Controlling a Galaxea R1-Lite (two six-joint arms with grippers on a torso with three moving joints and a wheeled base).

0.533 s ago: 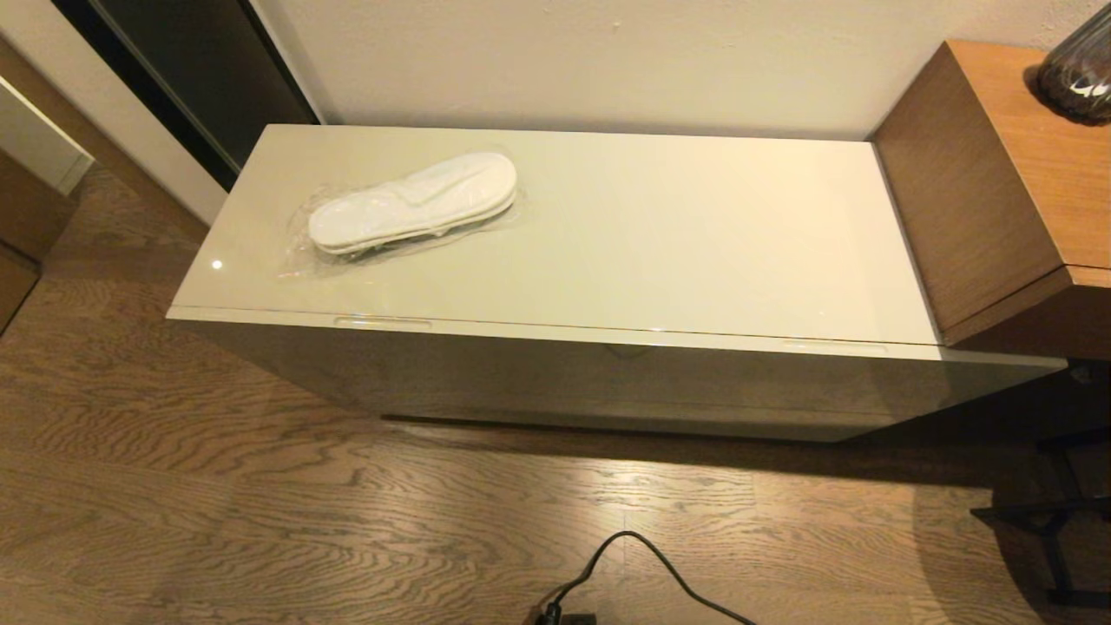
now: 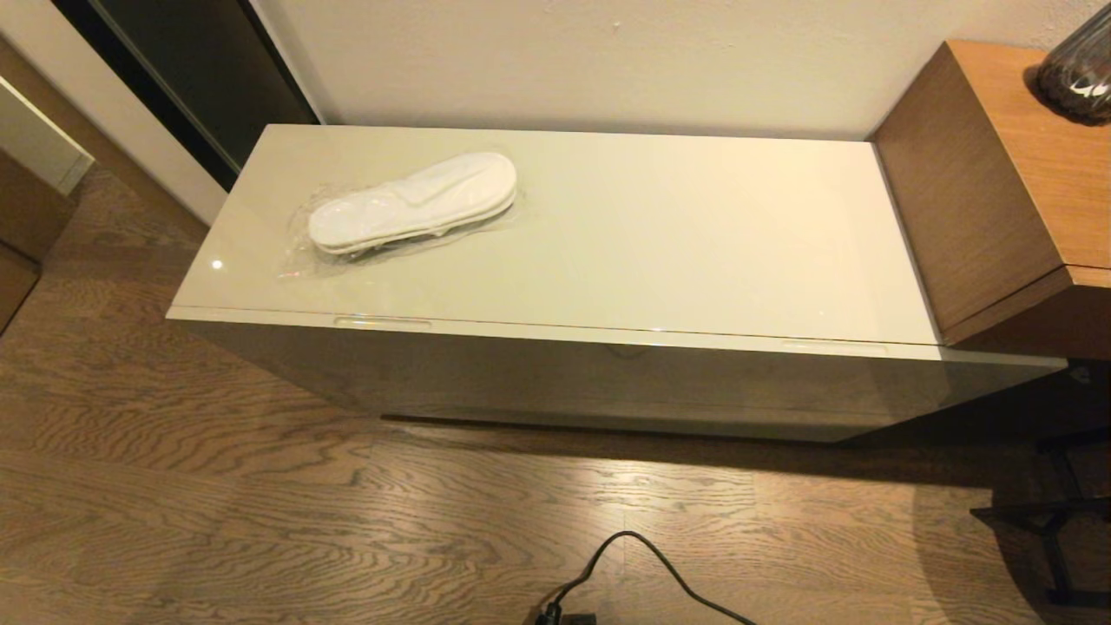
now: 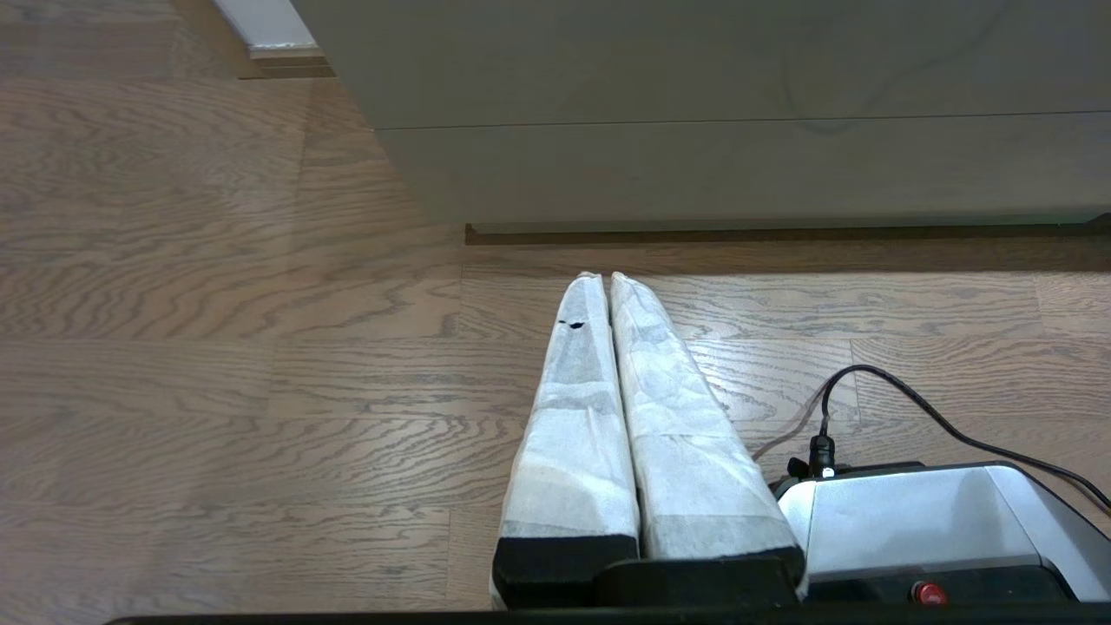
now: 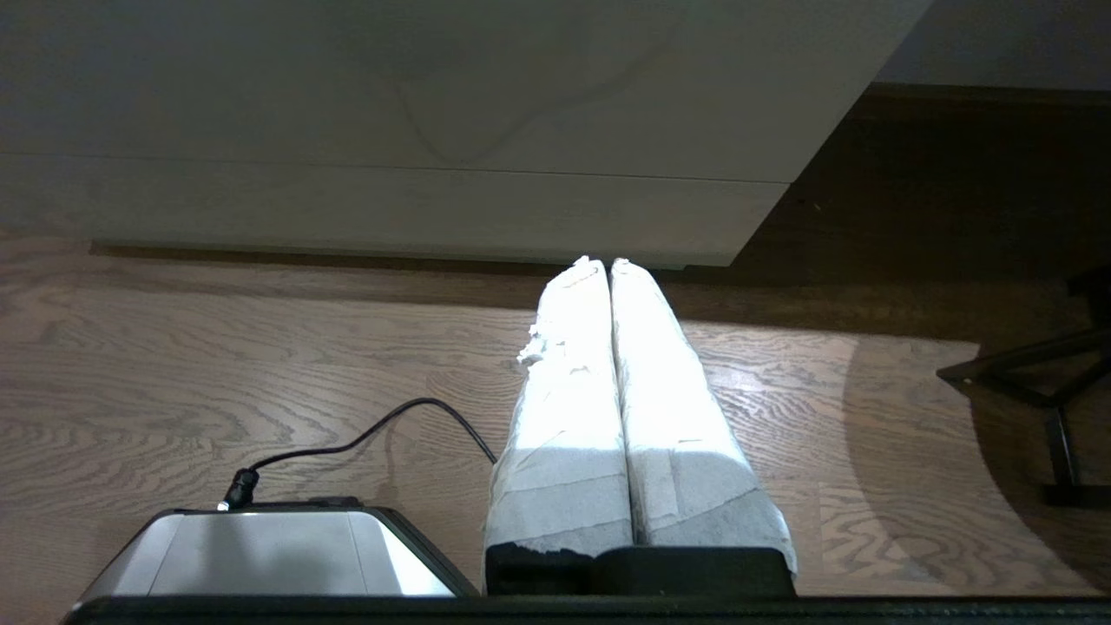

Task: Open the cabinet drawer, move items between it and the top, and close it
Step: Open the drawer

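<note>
The wood-plank floor (image 2: 260, 521) fills the near half of the head view, with a black cable (image 2: 642, 564) looping across it close to the robot. Against the pale wall (image 2: 608, 61) stands the low cabinet, its top (image 2: 694, 243) a long glossy cream-beige slab. To the robot's right, a taller brown wooden unit (image 2: 998, 191) butts against the cabinet's end and carries a dark ribbed vase (image 2: 1076, 74) at the picture's edge. A dark doorway (image 2: 191, 78) lies beyond the cabinet's left end.

The cabinet drawer (image 2: 608, 334) is pushed fully in, its front edge flush under the top, with 2 slim oblong recesses showing along it, 1 near each end.

On the top, toward its left end, lie the slippers (image 2: 412, 204), flat and white, sealed in clear plastic wrap, set at a slant. The rest of the slab carries nothing.

Neither arm reaches into the head view. Each wrist view shows its hand low over the floor in front of the cabinet's base, pointing at the cabinet front. The left hand (image 3: 603, 278) has its 2 white-wrapped fingers (image 3: 573, 417) pressed together with nothing between them. The right hand (image 4: 601, 262) is likewise closed tight and empty, beside the robot's silver base (image 4: 260, 551).
</note>
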